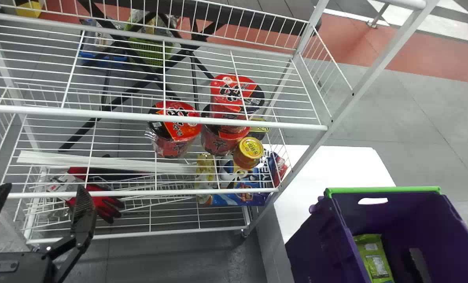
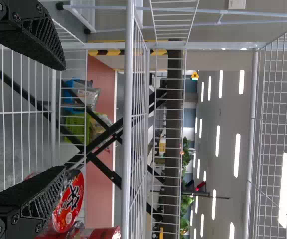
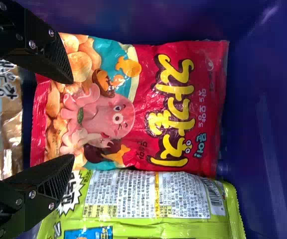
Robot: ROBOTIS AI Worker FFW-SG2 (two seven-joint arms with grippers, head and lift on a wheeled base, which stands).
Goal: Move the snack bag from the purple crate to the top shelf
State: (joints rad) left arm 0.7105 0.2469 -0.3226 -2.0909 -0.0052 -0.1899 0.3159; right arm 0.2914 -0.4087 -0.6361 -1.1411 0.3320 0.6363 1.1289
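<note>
My right gripper [image 1: 419, 265] is down inside the purple crate [image 1: 316, 243], partly cut off by the bottom edge. In the right wrist view the right gripper [image 3: 72, 118] is open over one end of a red snack bag [image 3: 133, 109], which lies between and beyond its fingers. A green snack bag [image 3: 158, 204] lies alongside it; the head view shows the green bag [image 1: 373, 257] too. At the head view's lower left, my left gripper [image 1: 39, 212] stands open in front of the white wire shelf [image 1: 139, 114]. The left gripper [image 2: 61, 118] holds nothing in the left wrist view.
A brown-gold package [image 3: 1, 119] is on the other side of the red bag. Red noodle cups [image 1: 175, 125], a yellow can [image 1: 248, 152] and a blue box [image 1: 242, 196] stand on lower shelf levels, with red gloves [image 1: 104, 202] at left. A white table [image 1: 336, 165] adjoins the rack.
</note>
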